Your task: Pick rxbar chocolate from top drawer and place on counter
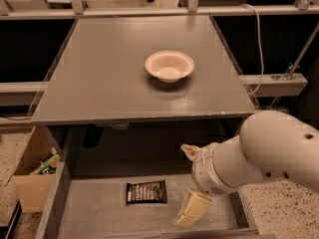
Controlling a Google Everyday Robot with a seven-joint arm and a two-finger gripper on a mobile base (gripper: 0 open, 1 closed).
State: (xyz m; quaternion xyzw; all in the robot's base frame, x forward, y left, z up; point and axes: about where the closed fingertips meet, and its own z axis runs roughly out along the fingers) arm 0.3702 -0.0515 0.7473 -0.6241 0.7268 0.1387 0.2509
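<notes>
Camera view, looking down over the front of the counter.

- Top drawer pulled out below the counter's front edge; grey bottom, thick left wall in sight.
- Rxbar chocolate lies flat on the drawer bottom, about mid-width, white lettering up. Nothing touches it.
- Gripper inside the drawer space, just right of the bar and apart from it. Fingers spread wide, empty: one cream finger low near the drawer's front, the other up under the counter edge.
- White arm enters from the right, bulky, hiding the drawer's right side.
- White bowl upright on the counter, right of centre.
- Cardboard box on the floor left of the drawer, with green items inside.
- White cable hangs at the counter's right rear.
</notes>
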